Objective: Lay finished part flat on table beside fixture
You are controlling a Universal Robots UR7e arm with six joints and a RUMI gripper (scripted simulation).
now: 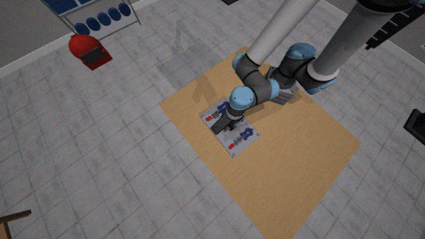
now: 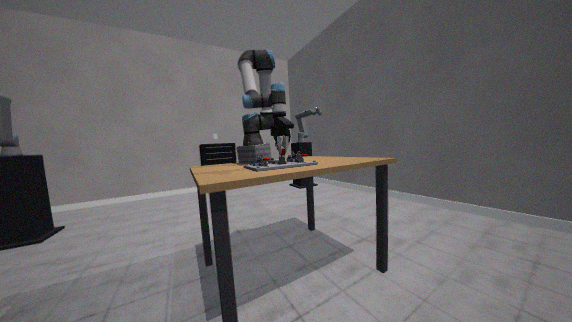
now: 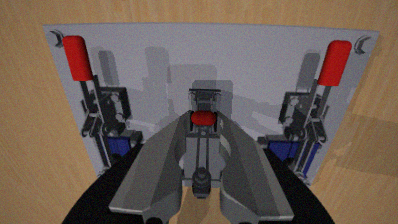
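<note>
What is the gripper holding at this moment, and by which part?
The gripper is shut on the middle toggle clamp's lever, gripping it below its red handle tip, not on the finished part.
</note>
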